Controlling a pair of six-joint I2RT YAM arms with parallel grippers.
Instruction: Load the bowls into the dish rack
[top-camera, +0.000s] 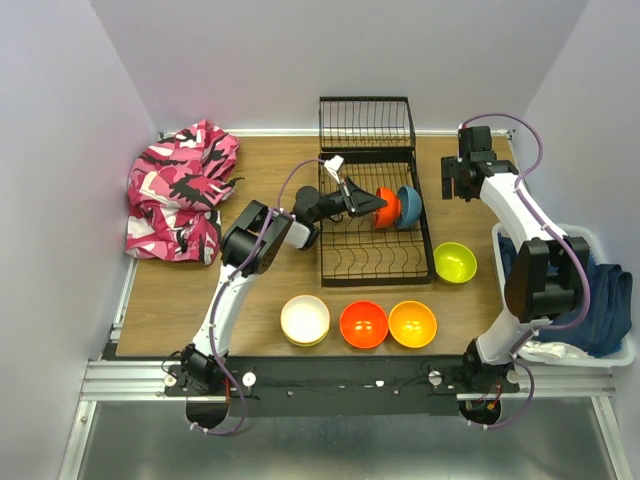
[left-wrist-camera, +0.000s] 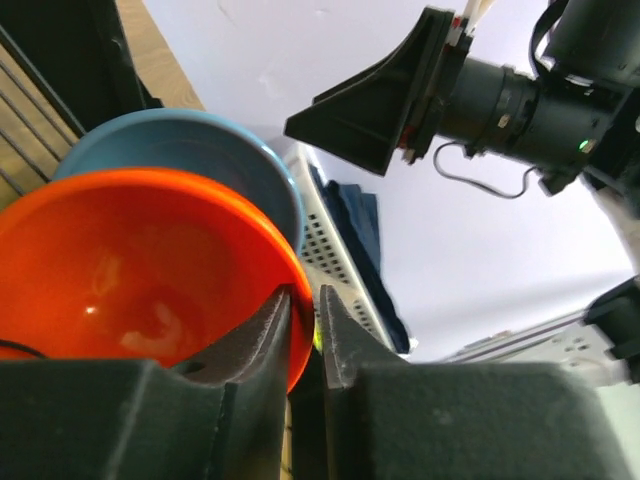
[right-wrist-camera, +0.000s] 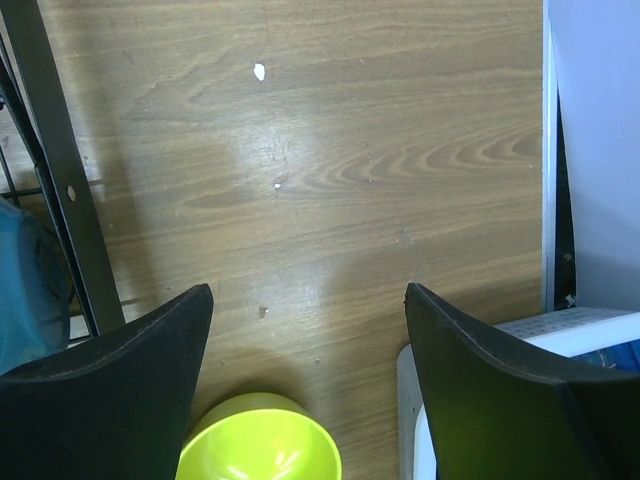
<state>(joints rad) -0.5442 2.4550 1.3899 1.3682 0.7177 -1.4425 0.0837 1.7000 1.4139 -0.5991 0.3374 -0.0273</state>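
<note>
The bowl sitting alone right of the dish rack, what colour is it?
That bowl is lime green, clearest in the top external view.

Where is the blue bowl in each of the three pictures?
Top external: blue bowl on edge in the dish rack, right of the orange-red bowl.
Left wrist: upper left, behind the orange-red bowl.
Right wrist: a sliver at the left edge, past the rack's black bar.
Shared landmark: the white basket, to the blue bowl's right in every view.
</note>
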